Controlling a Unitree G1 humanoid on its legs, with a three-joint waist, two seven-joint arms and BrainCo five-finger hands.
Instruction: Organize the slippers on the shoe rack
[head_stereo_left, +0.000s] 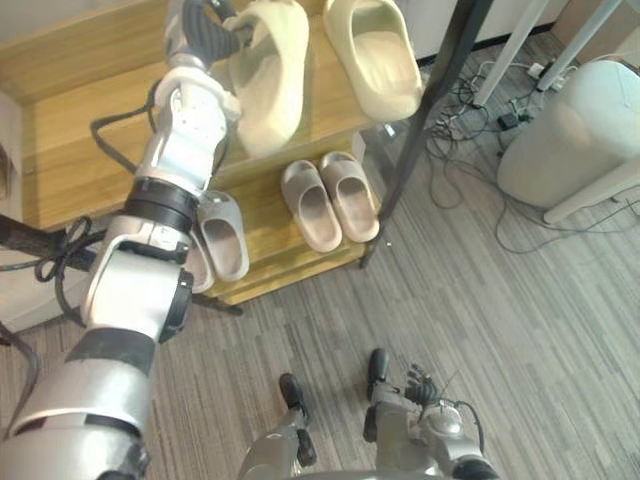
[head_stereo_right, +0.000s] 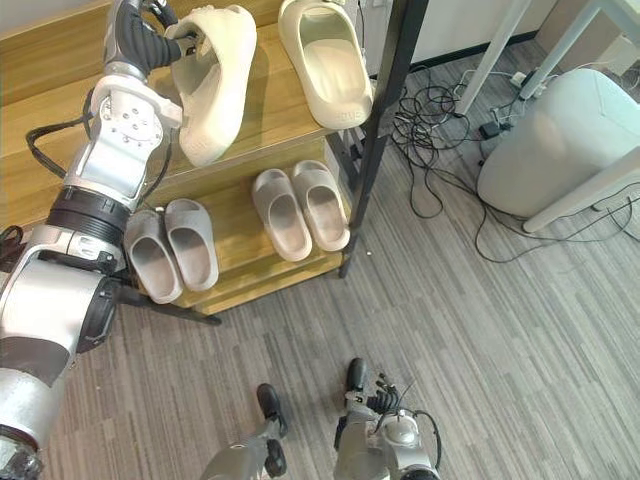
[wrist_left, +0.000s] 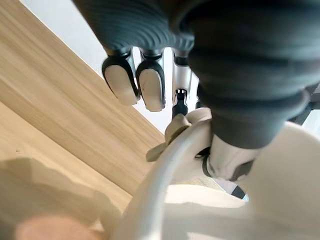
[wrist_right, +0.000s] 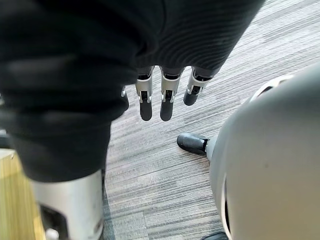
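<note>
Wooden shoe rack (head_stereo_right: 262, 100) with a black frame, two shelves in view. On the top shelf, two cream slippers. Toward the robot's left, the tipped cream slipper (head_stereo_right: 215, 85), raised on its side rather than flat on its sole, heel end up at the left robot hand (head_stereo_right: 145, 38). Pinched there at the rim of its opening: thumb (wrist_left: 227, 162) tucked inside against the rim, fingers (wrist_left: 150, 87) reaching past on the outer side, as seen from the left wrist view. Just beside it to the right, not touching, the flat cream slipper (head_stereo_right: 325, 60), sole down and open side up, close to the black upright post (head_stereo_right: 385, 110). On the lower shelf, two more pairs, all soles down. Toward the right end, a grey-beige pair (head_stereo_right: 280, 215), side by side and close together. At the left end, under the left arm, a grey pair (head_stereo_right: 190, 245), likewise side by side, partly covered by the arm in the left eye view. Right robot hand (wrist_right: 165, 97) low by the robot's side above the floor (head_stereo_left: 520, 330), fingers hanging straight and loose, fully open, holding nothing. On the grey striped carpet right of the rack, a tangle of dark cables (head_stereo_right: 440, 110), a pale rounded object (head_stereo_right: 550, 140) and white furniture legs behind it.
</note>
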